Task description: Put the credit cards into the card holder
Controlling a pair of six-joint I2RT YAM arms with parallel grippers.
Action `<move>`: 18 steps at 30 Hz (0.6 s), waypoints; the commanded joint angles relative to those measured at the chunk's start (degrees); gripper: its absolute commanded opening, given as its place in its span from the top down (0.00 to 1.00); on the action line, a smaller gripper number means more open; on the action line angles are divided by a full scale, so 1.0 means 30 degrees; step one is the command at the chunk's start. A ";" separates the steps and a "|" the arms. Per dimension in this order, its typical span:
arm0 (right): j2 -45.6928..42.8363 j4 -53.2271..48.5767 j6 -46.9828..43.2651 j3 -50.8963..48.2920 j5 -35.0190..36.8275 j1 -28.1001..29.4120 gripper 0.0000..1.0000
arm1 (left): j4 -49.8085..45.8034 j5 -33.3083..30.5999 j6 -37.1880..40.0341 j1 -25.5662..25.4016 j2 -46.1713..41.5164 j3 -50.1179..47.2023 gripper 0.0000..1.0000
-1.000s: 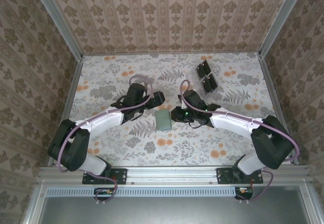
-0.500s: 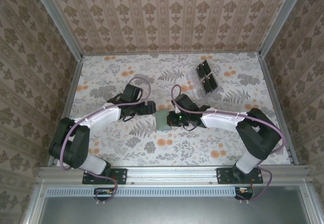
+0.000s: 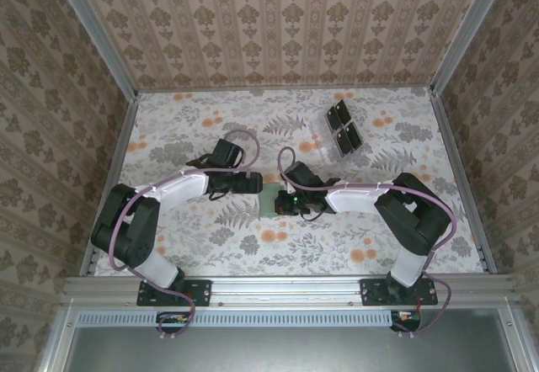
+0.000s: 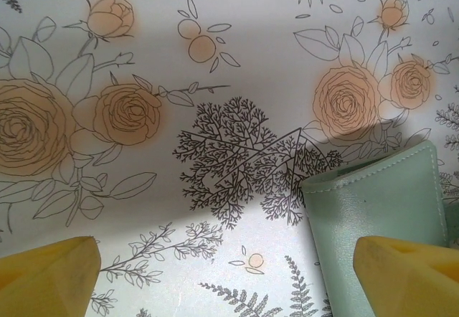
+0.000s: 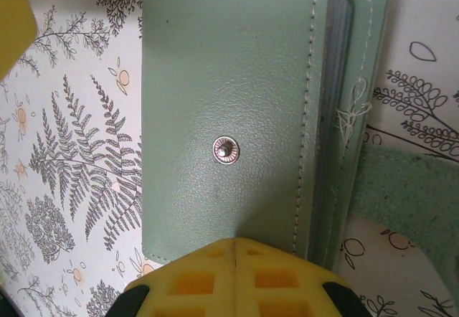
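The flowered table is carrying the card holder near its middle, and both arms are reaching in toward it from either side. Seen from above, the holder is lying flat with its long axis running roughly from 12 to 6 o'clock.

The right gripper is sitting at the holder's 3 o'clock, right against it. In its own wrist view its pads are pressing together at the case's near edge with nothing showing between them – clenched, gripping nothing I can make out. The left gripper is hanging at the holder's 10 o'clock, just beside its corner; its fingertips are standing wide apart, released, and the holder is coming in at about 4 o'clock in that wrist view.

So the right arm is the nearer one, already bearing on the case – I judge it is steadying it. The snap stud is facing up, the flap is folding out toward 3 o'clock in the right wrist view, and the pocket mouth is opening along that side. Whether the layered edges there are cards, I cannot tell.
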 commanded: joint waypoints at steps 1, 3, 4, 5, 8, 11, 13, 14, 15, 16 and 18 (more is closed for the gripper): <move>0.0770 0.0035 0.0277 0.0173 0.0067 0.0062 1.00 | 0.0196 0.0209 0.0585 -0.0192 0.0469 0.0666 0.00; 0.0793 0.0048 0.0299 0.0158 0.0052 0.0054 1.00 | 0.0343 0.0272 0.0548 -0.0219 0.0704 0.0673 0.00; 0.0803 0.0062 0.0291 0.0178 0.0028 0.0064 1.00 | 0.0423 0.0295 0.0505 -0.0220 0.0796 0.0684 0.00; 0.0818 0.0046 0.0299 0.0155 0.0065 0.0050 1.00 | 0.0535 0.0328 0.0521 -0.0249 0.0873 0.0675 0.00; 0.0861 0.0062 0.0299 0.0154 0.0040 0.0020 1.00 | 0.0803 0.0433 0.0519 -0.0345 0.1120 0.0755 0.00; 0.0861 0.0041 0.0306 0.0120 0.0079 0.0035 1.00 | 0.0821 0.0440 0.0502 -0.0451 0.1361 0.0870 0.00; 0.0859 0.0068 0.0310 0.0121 0.0080 0.0035 1.00 | 0.0816 0.0376 0.0501 -0.0509 0.1547 0.0892 0.00; 0.0840 0.0080 0.0354 0.0084 0.0050 0.0031 1.00 | 0.0858 0.0391 0.0494 -0.0513 0.1604 0.0926 0.00; 0.0822 0.0108 0.0354 0.0050 0.0078 0.0027 1.00 | 0.0899 0.0383 0.0497 -0.0557 0.1697 0.0926 0.00; 0.0782 0.0107 0.0386 0.0029 0.0080 0.0034 1.00 | 0.0956 0.0374 0.0484 -0.0572 0.1737 0.0883 0.00; 0.0774 0.0121 0.0387 -0.0036 0.0087 0.0034 1.00 | 0.0947 0.0289 0.0501 -0.0629 0.1926 0.0879 0.00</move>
